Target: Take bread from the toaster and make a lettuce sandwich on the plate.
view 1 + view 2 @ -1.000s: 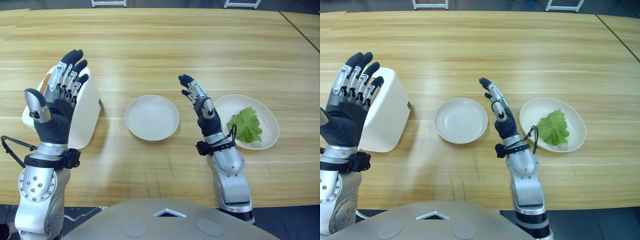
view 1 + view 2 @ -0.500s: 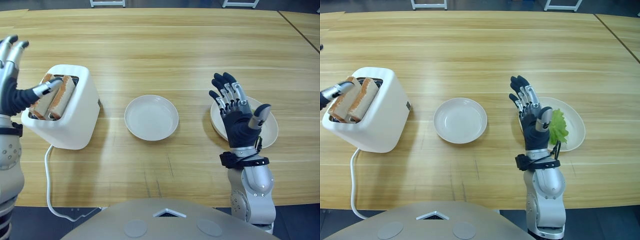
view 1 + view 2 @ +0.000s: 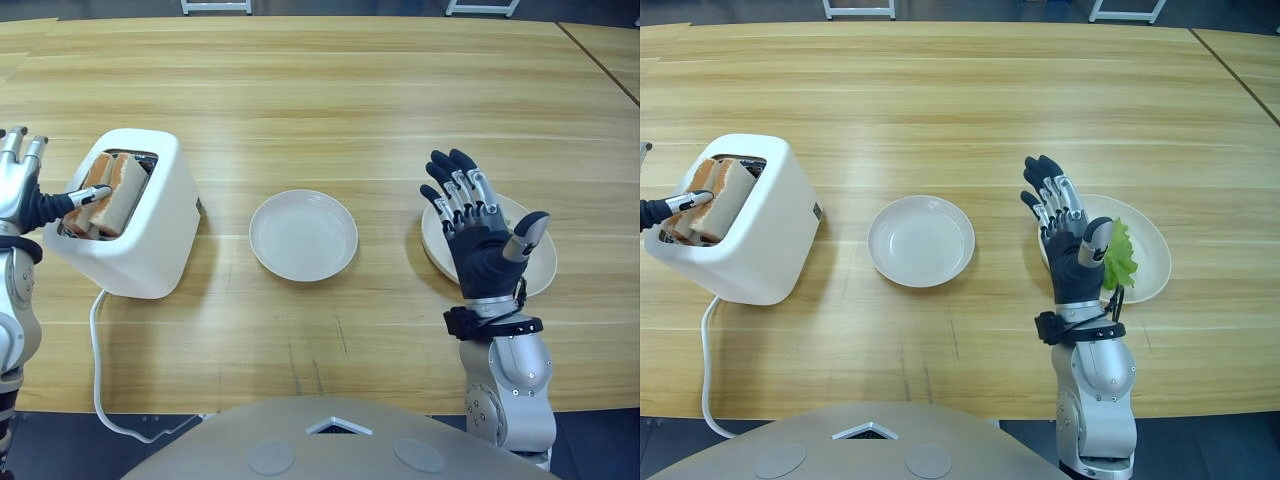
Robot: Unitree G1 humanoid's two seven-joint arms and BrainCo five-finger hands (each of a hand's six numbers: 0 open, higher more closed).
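Two slices of bread (image 3: pixel 110 180) were seen standing in the slots of the toaster (image 3: pixel 140 235), near the left edge of the table (image 3: pixel 350 90), with their tops raised above the casing. The left hand (image 3: pixel 18 195) was held at the toaster's outer side. Its fingers were uncurled, and one of them was stretched out so that its tip lay against the outer slice. Nothing was clasped.

The right hand (image 3: pixel 480 235) was held upright near the right edge, its fingers (image 3: pixel 465 190) spread wide and empty. It was raised in front of a second plate (image 3: pixel 1162 262) on which the lettuce (image 3: pixel 1120 255) lay.

The bread was judged light, dry and fairly stiff, but liable to crumble or tear if squeezed hard. It would best be taken by the raised top, pinched across its flat faces and lifted straight up so as not to catch in the slot. The lettuce was judged limp and very light. It would need a soft pinch at its edge.

The empty plate (image 3: pixel 303 235) sat at the middle of the table, well apart from the toaster and from the second plate, with bare wood all round it. That left open room for carrying from either side. The toaster's cord (image 3: pixel 95 330) ran down toward the near edge, where it could be snagged by a low pass of the left arm.
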